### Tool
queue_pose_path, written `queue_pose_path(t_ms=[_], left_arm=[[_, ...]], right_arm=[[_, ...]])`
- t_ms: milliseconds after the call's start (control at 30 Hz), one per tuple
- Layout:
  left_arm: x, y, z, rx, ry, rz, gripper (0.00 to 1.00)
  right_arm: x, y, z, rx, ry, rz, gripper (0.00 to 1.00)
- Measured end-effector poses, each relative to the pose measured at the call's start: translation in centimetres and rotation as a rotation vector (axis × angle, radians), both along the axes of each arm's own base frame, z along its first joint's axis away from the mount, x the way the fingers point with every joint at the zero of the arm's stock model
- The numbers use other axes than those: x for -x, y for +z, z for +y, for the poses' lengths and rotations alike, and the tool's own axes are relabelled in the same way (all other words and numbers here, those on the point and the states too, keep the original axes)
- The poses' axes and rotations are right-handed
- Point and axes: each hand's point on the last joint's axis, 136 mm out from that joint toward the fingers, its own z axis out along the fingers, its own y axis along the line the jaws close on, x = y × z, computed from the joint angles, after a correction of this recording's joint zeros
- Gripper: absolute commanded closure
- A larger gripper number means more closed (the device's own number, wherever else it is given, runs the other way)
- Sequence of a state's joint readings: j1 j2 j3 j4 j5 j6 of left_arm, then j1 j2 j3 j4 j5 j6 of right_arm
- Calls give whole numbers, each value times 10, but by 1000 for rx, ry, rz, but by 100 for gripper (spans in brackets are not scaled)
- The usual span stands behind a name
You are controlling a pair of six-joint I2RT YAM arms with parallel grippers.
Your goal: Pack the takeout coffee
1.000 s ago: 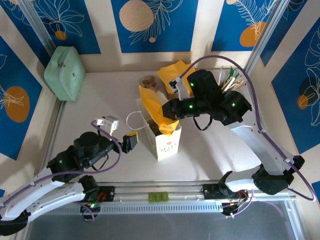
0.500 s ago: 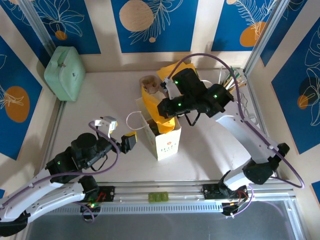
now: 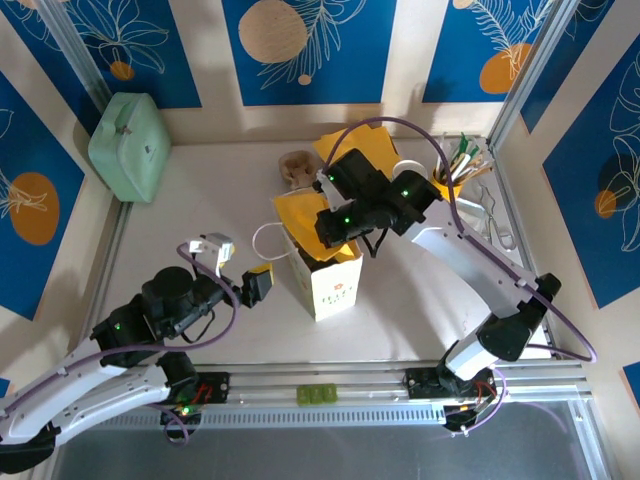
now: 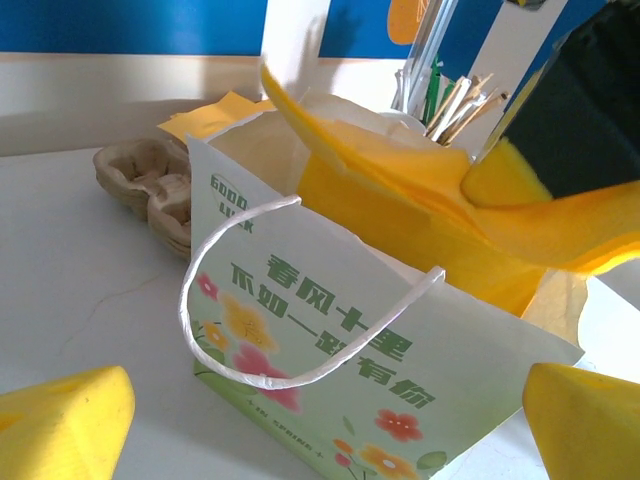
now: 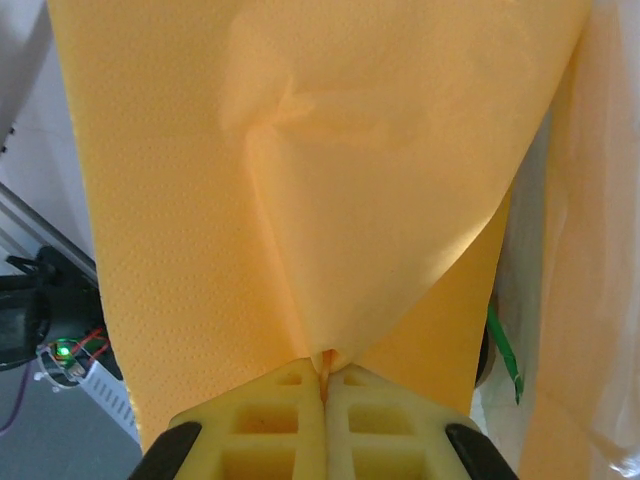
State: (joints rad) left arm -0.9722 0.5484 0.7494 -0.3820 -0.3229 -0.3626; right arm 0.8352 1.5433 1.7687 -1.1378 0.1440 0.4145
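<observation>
Top view. Near the centre of the table [image 3: 200,200]: upright paper bag [image 3: 338,290], white, flower print and green lettering on its face, mouth open upward. Spilling out of the mouth: yellow tissue paper [image 5: 300,150], standing above the rim.

Right gripper [image 5: 325,382]: directly over the bag mouth, reaching in from 2 o'clock. Pads [image 5: 270,400] pressed together, pinching a fold of the tissue paper; sheet fanning away from the pinch in the wrist view.

Left gripper [image 3: 260,283]: at 9 o'clock of the bag, just beside it, not touching. Spread wide, nothing held. Yellow fingertips [image 4: 60,425] at both lower corners of the left wrist view, with the bag face and looped white handle [image 4: 270,383] between them.

Takeout coffee: cannot place for certain. Dark patch [image 3: 312,262] low inside the bag mouth, under the tissue, 6 o'clock side; too hidden to tell cup from shadow.

Around the bag:
- brown pulp cup carrier [image 3: 296,165] at 12 o'clock, near
- second yellow sheet [image 3: 340,142] flat on the table at 12 o'clock, beyond the carrier
- cup of straws and sticks [image 3: 458,165] at 2 o'clock, well apart
- mint-green case [image 3: 130,145] at 10 o'clock, at the far left edge
</observation>
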Motion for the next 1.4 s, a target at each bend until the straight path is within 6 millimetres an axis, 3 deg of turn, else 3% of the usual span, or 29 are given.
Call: queue_pose_path(t_ms=[600,700,900,1033,1400], left_arm=[[2,2,4,12,3,-9,1],[2,5,7,21,13,-19,1],[3,10,14,38,30,-37,1],[2,10,16,36,44,-39,1],[1,10,16,31,51,-41,1]], right_arm=[[-6,-58,5,193,7,22,100],[-6,-61,7,204,11,20,91],[-2,-57,10,205,31,9,73],[-6,-41,14,176,31,-16,64],[-11,-13,21,119,29,-65,59]])
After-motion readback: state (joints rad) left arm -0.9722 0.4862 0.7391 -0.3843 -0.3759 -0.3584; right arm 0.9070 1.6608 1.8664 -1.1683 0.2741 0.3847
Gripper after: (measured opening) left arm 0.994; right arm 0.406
